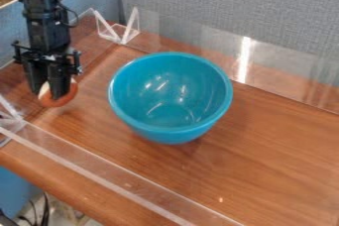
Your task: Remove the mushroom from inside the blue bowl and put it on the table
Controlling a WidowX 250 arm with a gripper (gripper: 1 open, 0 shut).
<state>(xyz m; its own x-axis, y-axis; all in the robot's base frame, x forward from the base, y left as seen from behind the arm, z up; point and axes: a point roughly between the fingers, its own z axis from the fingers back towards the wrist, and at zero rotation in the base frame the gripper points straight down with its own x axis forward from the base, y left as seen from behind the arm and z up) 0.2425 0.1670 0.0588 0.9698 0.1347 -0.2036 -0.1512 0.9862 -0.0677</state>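
The blue bowl [171, 95] stands on the table [252, 141] near its middle, and I see nothing inside it. To its left my gripper [55, 90] points down, low over the wood. Its fingers are shut on the mushroom [59, 95], whose reddish-brown cap and pale stem show between the dark fingertips, right at the table's surface. I cannot tell whether the mushroom touches the wood.
Clear acrylic panels [79, 166] run along the table's front and left edges, and more stand at the back [245, 56]. A grey wall rises behind. A clear bracket [119, 27] sits at the back left corner.
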